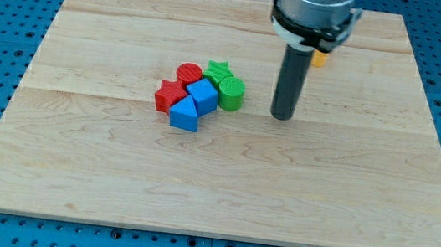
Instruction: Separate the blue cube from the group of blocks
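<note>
Green cylinder sits between the blue cube and my tip, which has no fingers.

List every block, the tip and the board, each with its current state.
blue cube: packed in the cluster's middle
blue block: cluster's bottom
red star: cluster's left
red cylinder: cluster's top
green star: cluster's top right
green cylinder: cluster's right
yellow block: mostly hidden behind the rod
my tip: right of cluster, touching nothing
board: flat
</note>
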Robot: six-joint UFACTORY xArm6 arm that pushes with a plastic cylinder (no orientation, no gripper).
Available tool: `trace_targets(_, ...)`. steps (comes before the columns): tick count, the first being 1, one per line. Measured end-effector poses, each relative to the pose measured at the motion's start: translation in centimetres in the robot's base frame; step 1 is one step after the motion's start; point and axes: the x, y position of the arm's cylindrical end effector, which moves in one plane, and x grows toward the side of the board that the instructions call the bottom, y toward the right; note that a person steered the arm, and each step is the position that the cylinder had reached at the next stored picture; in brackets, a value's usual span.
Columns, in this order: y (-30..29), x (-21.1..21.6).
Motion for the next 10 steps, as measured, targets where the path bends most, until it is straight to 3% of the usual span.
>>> trace_targets(2, -7.6, 4.6)
trace_targets(4, -9.4, -1.6)
trace_targets(6, -9.3, -4.1)
trace_targets(7, -13.0, -4.8)
trace_targets(10, -25.1, -1.4)
